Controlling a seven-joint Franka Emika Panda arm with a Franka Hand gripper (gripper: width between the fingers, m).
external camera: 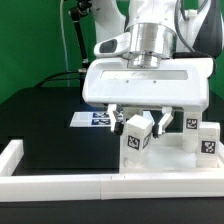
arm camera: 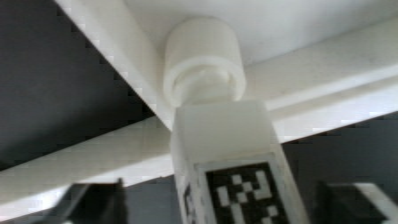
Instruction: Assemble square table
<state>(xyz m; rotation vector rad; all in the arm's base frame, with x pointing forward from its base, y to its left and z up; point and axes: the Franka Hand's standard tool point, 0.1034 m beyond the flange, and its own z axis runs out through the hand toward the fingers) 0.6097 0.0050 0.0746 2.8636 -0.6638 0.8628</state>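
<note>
Centrally, tagged leg (arm camera: 228, 160) upright between end effector (external camera: 141, 124) fingers — jaws parted, not gripping it — in tabletop's corner.

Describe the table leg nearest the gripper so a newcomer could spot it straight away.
Find the robot's big white gripper above the black table. Directly beneath it, between its open fingers, stands a short white block leg with a black-and-white tag on its front. Two other tagged blocks stand off to the exterior view's right, outside the fingers.
</note>
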